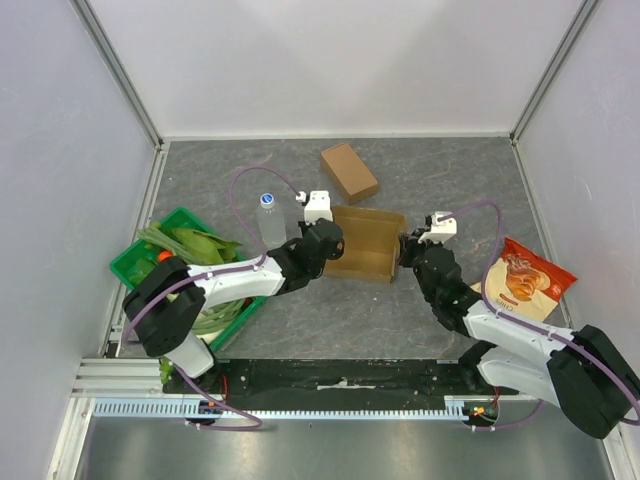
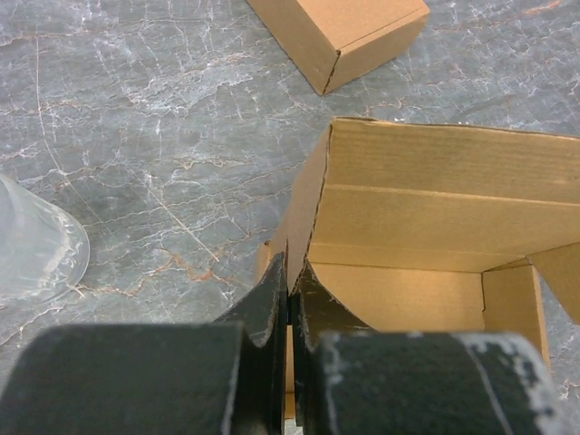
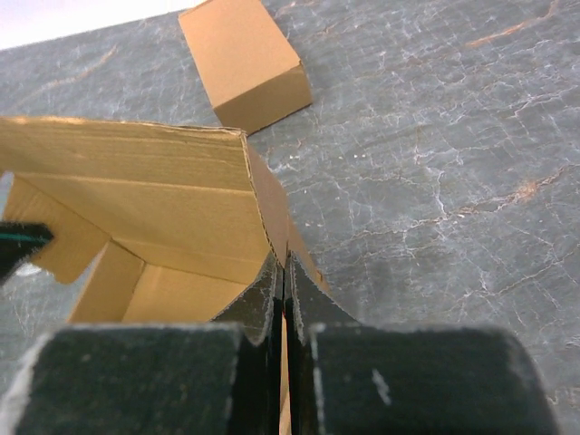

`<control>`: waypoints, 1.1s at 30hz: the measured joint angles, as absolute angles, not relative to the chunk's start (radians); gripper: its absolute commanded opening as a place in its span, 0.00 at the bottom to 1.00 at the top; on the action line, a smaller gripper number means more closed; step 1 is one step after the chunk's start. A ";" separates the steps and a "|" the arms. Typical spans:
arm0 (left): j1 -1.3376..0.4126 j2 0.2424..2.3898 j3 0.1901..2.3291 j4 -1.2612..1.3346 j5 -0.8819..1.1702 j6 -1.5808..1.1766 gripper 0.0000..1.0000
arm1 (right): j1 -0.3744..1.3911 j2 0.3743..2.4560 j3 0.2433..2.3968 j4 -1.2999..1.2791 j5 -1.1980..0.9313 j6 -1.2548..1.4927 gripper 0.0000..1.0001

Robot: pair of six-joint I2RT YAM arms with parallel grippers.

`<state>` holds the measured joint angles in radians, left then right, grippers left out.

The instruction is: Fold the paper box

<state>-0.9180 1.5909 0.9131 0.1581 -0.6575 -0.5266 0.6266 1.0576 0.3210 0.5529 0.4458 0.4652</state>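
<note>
The grey marbled worktop (image 1: 450,170) carries everything, and the paper box (image 1: 365,245) sits near its middle, between the two arms. The left arm (image 1: 230,285) reaches it from one side and the right arm (image 1: 500,325) from the other. The box is already a standing tray: base flat on the worktop, side walls up, top open and the inside bare. The tall far panel stands roughly upright rather than folded over, and both wrist views show the lid side flap held by the other gripper, so I judge the job at about the halfway mark. The body is formed, but the tabs need tucking and the lid panel has yet to be brought down and closed. Off to the left is a green crate (image 1: 125,270) of leafy vegetables, to the right an orange snack bag (image 1: 522,280), and beyond the open box, well apart from it, a small closed carton (image 1: 349,172), perhaps what a finished box looks like. A clear bottle (image 1: 270,220) stands just beside the left wrist. The left fingers (image 2: 267,308) are drawn almost together, pinching the lid's left side flap, and the right fingers (image 3: 313,308) are likewise pressed narrow on its right side flap.
</note>
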 measured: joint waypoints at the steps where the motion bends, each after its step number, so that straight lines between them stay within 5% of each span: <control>1: -0.923 1.594 0.907 0.171 -0.665 -0.527 0.02 | 0.635 1.060 0.319 0.558 0.459 0.476 0.00; 33: -0.967 1.437 0.536 0.560 -0.575 -0.512 0.02 | 1.007 1.180 0.355 0.431 1.070 0.843 0.00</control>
<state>-0.9672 1.4368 0.5362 0.5602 -0.5755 -0.5117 1.0065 1.1801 0.3546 0.4309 1.0698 0.8433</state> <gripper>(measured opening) 0.032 0.007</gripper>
